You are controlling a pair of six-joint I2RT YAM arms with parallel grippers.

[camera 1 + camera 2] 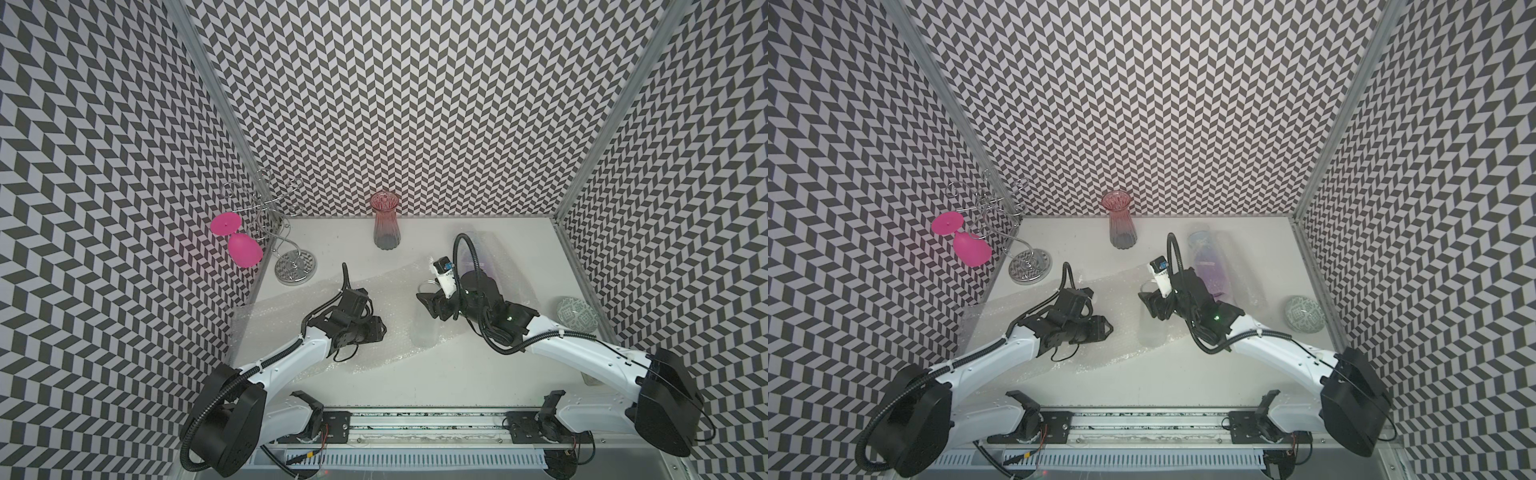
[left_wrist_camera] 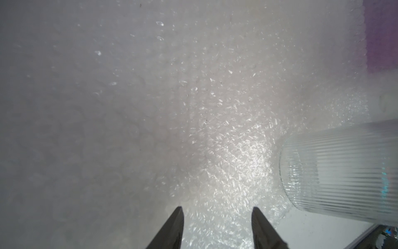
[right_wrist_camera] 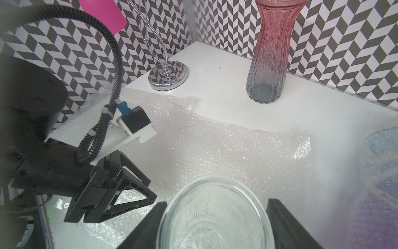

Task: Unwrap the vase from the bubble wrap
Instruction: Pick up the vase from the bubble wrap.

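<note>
Right gripper (image 3: pixel 216 202) clamped on upright clear ribbed vase (image 1: pixel 424 332) mid-table on flattened bubble wrap (image 1: pixel 270 318), left gripper (image 2: pixel 217 210) fingers apart at its 9 o'clock; risk: smooth glass slips, or wrap drags along.

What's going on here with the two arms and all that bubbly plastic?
Two robot arms are unpacking vases. The right gripper has its jaws on either side of the mouth of a clear ribbed vase and appears to hold it, already free of the bubble wrap spread on the table. The left gripper hovers over that sheet with jaws open, holding nothing. A pink vase stands bare at the back, and a purple vase on the right is wrapped in another sheet.
</note>
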